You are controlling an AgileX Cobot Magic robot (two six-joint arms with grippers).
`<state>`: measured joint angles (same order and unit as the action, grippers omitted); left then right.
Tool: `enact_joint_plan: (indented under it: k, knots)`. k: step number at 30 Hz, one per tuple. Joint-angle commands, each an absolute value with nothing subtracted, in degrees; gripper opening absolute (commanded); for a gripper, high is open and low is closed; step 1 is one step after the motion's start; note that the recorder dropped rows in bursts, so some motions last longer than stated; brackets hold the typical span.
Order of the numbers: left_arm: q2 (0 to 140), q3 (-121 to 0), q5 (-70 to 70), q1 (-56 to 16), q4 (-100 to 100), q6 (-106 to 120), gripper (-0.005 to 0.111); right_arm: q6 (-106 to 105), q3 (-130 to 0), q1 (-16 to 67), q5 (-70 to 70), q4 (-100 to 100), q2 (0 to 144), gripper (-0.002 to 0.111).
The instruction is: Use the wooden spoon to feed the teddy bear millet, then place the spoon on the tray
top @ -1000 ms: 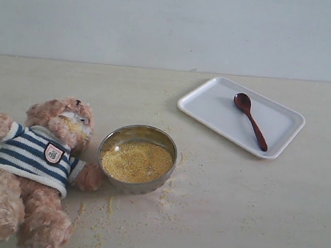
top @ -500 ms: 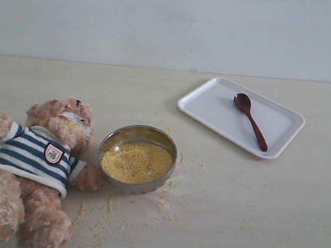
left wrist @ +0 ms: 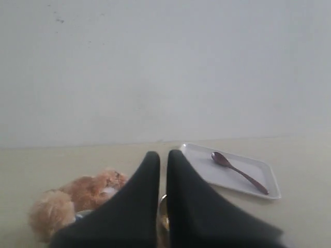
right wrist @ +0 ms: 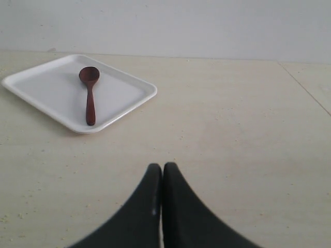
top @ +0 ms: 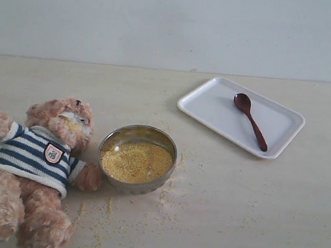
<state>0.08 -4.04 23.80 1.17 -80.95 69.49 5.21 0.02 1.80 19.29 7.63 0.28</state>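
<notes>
Lying on tray (top: pixel 215 102) — spoon (top: pixel 250 121) | bowl (top: pixel 138 187) beside bear (top: pixel 31 157) | left claw (left wrist: pixel 160 154), right claw (right wrist: pixel 162 165) closed

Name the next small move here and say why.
Probably none: I would just park both arms. The wooden spoon lies flat in the tray, millet sits in the steel bowl with grains on the teddy bear's muzzle and strewn around, and the left gripper and right gripper are shut, empty and clear of everything. The task looks finished.

One teddy bear (top: pixel 30 169), one metal bowl (top: pixel 138 188) of millet (top: pixel 136 161), one wooden spoon (top: pixel 251 122), one tray (top: pixel 214 108).
</notes>
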Motion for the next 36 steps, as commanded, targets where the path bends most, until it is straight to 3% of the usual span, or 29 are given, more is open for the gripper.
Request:
enact_joint_plan:
  k: [1, 9, 16, 21, 24, 28, 30, 36]
  knots:
    - [0.0, -3.1, 19.6, -0.4, -84.6, 74.6, 0.005, 5.3, 0.0, 1.7, 19.1, 7.9, 0.0, 0.0]
    - [0.0, -3.1, 14.7, -1.9, -84.6, 78.3, 0.005, 5.3, 0.0, 1.7, 19.1, 7.9, 0.0, 0.0]
    - [0.0, -3.1, 13.1, -1.9, -84.6, 100.4, 0.005, 5.3, 0.0, 1.7, 19.1, 7.9, 0.0, 0.0]
    - [0.0, -3.6, 13.8, -1.9, -85.5, 101.8, 0.005, 5.3, 0.0, 1.7, 19.1, 7.9, 0.0, 0.0]
    - [0.0, -3.6, 13.8, -1.9, -75.3, 84.4, 0.005, 5.3, 0.0, 1.7, 19.1, 7.9, 0.0, 0.0]
    - [0.0, -4.0, 17.7, -1.9, -29.0, 22.3, 0.005, 5.3, 0.0, 1.7, 19.1, 7.9, 0.0, 0.0]
    - [0.0, -3.9, 19.5, -1.9, -14.9, 6.1, 0.005, 5.3, 0.0, 1.7, 19.1, 7.9, 0.0, 0.0]
    - [0.0, 0.0, 11.1, -1.9, -3.6, 0.5, 0.005, 5.3, 0.0, 1.7, 19.1, 7.9, 0.0, 0.0]
